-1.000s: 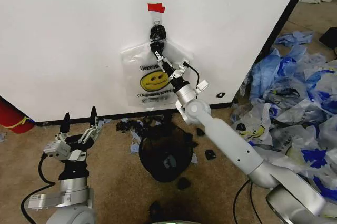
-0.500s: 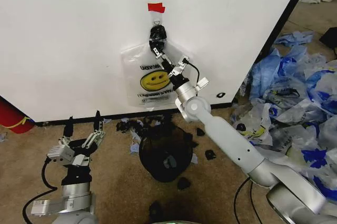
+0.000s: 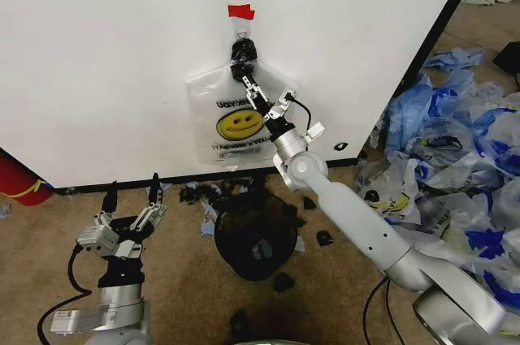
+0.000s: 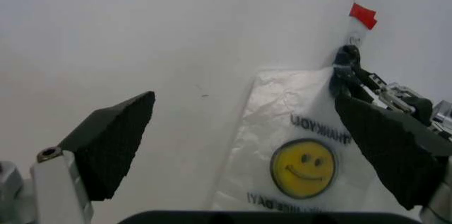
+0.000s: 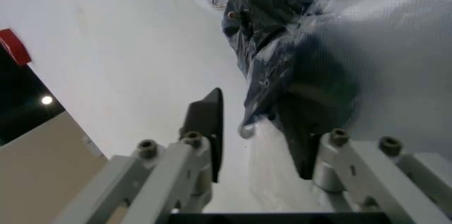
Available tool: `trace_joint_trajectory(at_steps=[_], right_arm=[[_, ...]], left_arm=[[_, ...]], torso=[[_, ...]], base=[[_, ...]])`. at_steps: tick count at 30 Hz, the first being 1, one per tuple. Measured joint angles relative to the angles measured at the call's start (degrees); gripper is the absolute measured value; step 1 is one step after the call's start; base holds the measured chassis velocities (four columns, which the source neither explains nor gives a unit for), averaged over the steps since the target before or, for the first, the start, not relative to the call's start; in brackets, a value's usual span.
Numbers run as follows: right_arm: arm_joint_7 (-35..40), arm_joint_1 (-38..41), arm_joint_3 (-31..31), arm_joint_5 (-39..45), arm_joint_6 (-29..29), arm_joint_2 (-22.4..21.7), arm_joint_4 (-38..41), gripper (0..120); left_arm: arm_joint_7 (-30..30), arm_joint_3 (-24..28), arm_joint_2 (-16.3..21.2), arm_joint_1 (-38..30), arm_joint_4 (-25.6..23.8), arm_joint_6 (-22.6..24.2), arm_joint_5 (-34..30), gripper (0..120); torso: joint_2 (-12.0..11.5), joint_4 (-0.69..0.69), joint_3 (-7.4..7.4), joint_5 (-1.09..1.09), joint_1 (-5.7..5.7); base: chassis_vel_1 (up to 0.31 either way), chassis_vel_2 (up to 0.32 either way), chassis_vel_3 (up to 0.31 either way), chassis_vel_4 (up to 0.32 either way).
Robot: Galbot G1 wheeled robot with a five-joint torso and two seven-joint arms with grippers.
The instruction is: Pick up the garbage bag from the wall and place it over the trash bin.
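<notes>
Right gripper (image 3: 244, 75) | closing, risen to garbage bag (image 3: 231, 122) handles | left gripper (image 3: 131, 196) open

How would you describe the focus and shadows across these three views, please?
Head view: evenly lit and sharp, with a faint shadow of the right gripper on the garbage bag. Left wrist view: soft, hazy wall, left gripper fingers dark and blurred. Right wrist view: bunched handles dark, near fingers blurred.

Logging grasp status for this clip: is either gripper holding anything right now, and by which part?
Nothing is held. The right gripper is closing around the garbage bag handles; the left gripper is open, low above the floor.
</notes>
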Motion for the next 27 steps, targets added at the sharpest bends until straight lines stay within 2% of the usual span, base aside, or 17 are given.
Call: trace_joint_trajectory(at_steps=[2, 6, 7, 20, 27], right_arm=[[0.05, 0.01, 0.05, -0.05, 0.11, 0.14, -0.13, 20], [0.34, -0.07, 0.23, -0.26, 0.35, 0.5, -0.35, 2], [0.34, -0.13, 0.23, -0.3, 0.35, 0.5, -0.36, 0], [-0.52, -2.62, 0.55, -1.32, 1.49, -1.02, -0.02, 0], [-1.37, -7.55, -0.27, -2.07, 1.77, -4.97, 4.03, 0]], left_arm=[[0.06, 0.03, -0.02, 0.05, 0.0, -0.03, 0.07, 100], [0.37, 0.28, -0.13, 0.35, 0.0, -0.14, 0.34, 100], [0.4, 0.29, -0.13, 0.35, 0.0, -0.14, 0.35, 100], [0.57, 0.67, -0.11, 0.18, 0.5, -0.2, 0.48, 100], [0.69, 1.14, -0.05, 0.02, 0.94, -0.22, 0.61, 100]], torso=[[0.0, 0.0, 0.0, 0.0, 0.0], [0.0, 0.01, 0.0, 0.0, 0.0], [0.0, 0.0, 0.0, 0.0, 0.0], [0.0, 0.0, 0.0, 0.0, 0.0], [0.0, 0.0, 0.0, 0.01, 0.0]], base=[[0.0, 0.0, 0.0, 0.0], [0.0, 0.0, 0.0, 0.0], [0.0, 0.0, 0.0, 0.0], [0.0, 0.0, 0.0, 0.0], [0.0, 0.0, 0.0, 0.0]])
